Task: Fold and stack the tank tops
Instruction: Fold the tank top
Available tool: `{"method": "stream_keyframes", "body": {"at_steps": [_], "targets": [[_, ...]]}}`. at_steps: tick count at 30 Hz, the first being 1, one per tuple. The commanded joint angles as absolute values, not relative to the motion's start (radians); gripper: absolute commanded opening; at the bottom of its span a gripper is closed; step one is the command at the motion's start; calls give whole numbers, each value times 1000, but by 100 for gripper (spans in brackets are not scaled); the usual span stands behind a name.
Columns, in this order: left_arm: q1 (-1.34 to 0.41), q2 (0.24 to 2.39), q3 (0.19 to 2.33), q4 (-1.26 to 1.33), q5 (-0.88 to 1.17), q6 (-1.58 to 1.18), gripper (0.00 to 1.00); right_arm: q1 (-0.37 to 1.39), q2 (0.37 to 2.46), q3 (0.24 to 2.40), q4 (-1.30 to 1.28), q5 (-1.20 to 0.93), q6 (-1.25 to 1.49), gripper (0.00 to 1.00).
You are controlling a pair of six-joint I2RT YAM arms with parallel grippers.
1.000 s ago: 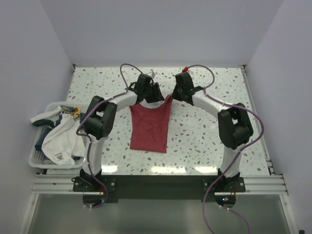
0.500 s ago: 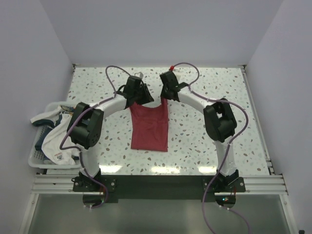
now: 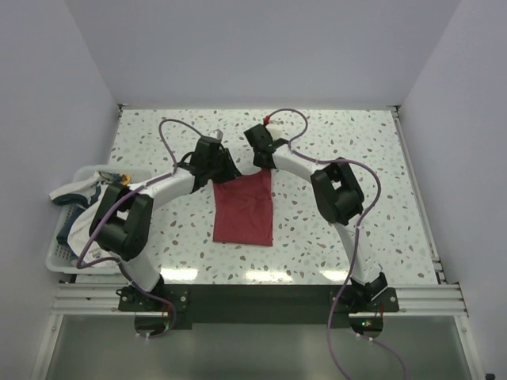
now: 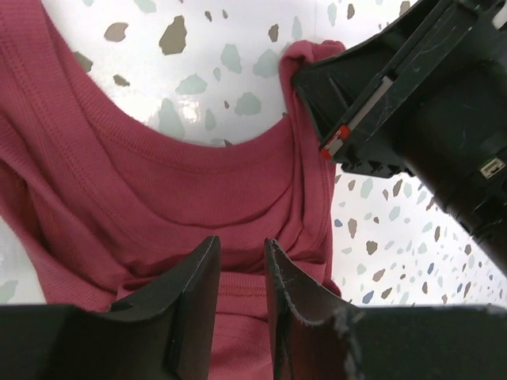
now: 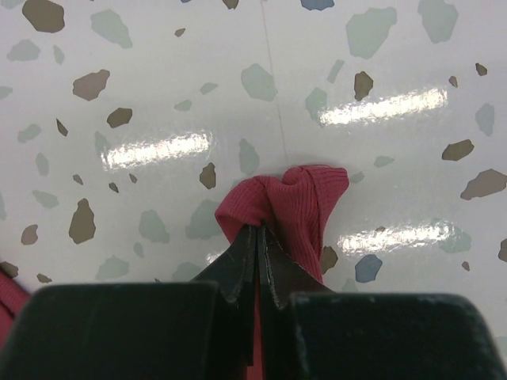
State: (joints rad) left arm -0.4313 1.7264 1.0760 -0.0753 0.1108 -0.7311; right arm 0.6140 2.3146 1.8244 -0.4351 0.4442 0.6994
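Red tank top (image 3: 242, 214) lies lengthwise toward my bases; right gripper (image 5: 258, 231) clamps 1 strap (image 5: 305, 198) (left gripper (image 4: 241, 245), barely parted, holds nothing).

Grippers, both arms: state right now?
Left gripper: nearly closed, empty above the dark red ribbed cloth tank top.
Right gripper: closed on a bunched strap of the same top.
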Motion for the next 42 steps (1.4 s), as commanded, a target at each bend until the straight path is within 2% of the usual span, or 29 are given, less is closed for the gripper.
{"method": "stream_keyframes", "body": {"at_steps": [1, 9, 13, 16, 19, 23, 26, 34, 36, 38, 42], "targets": [[-426, 1677, 1029, -38, 86, -752, 33, 604, 2341, 1842, -465, 509, 713, 0], [-426, 1649, 988, -32, 81, -749, 35, 517, 2205, 1587, -384, 499, 704, 0], [-419, 1663, 1035, -49, 71, -741, 37, 512, 2194, 1592, -350, 462, 650, 0], [-400, 1678, 1078, -64, 58, -736, 40, 512, 2183, 1589, -321, 422, 626, 4], [-373, 1701, 1130, -97, 28, -730, 43, 512, 2169, 1592, -325, 393, 617, 15], [-310, 1750, 1215, -143, -52, -739, 44, 512, 2108, 1594, -340, 377, 595, 36], [-284, 1805, 1287, -170, -84, -747, 45, 512, 2082, 1637, -385, 367, 584, 44], [-275, 1927, 1365, -149, -78, -752, 44, 512, 2033, 1657, -433, 367, 571, 46], [-273, 1943, 1382, -156, -81, -755, 44, 512, 2010, 1638, -416, 357, 571, 44], [-267, 1962, 1387, -156, -86, -758, 44, 518, 1999, 1629, -385, 313, 557, 37], [-261, 1956, 1371, -152, -80, -765, 44, 578, 2039, 1692, -338, 275, 483, 36]]}}
